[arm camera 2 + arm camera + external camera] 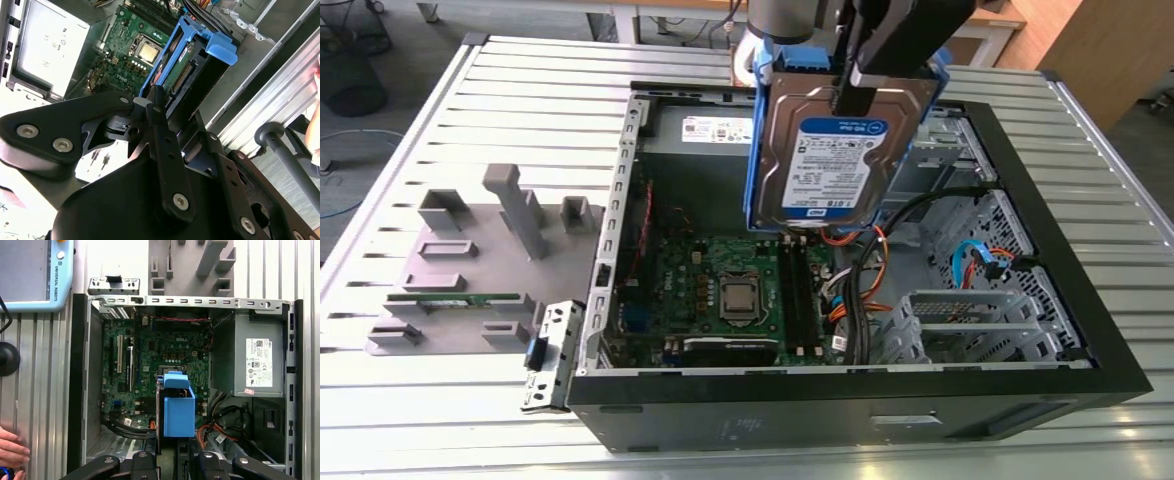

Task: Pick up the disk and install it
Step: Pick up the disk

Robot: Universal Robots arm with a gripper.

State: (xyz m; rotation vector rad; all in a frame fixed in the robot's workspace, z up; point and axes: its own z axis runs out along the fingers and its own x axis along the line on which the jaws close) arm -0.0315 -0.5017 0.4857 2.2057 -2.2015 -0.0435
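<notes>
Exterior view: a slatted metal table (pixel 520 120) is seen carrying the open computer case (pixel 854 410), side panel off. Inside, the motherboard (pixel 720 280) is laid flat on the case floor, the grey power supply (pixel 700 130) is mounted at the far end, and a metal drive cage (pixel 974 320) is fitted at the exterior view's right, near end.

The disk (pixel 834 150) is held upright above the middle of the case, label facing the camera, blue carrier rails along its edges. It appears clear of the board. The gripper (pixel 861 85) is clamped on the disk from above, one finger laid across the label face. Orange and black cables (pixel 867 270) are bunched just below the disk's lower edge.

Judgement: the disk is gripped near its top only, so swing is likely; travel should be kept slow. The rails should be squared to the bay before any descent is made, and the cables should be kept out from under the carrier.
</notes>
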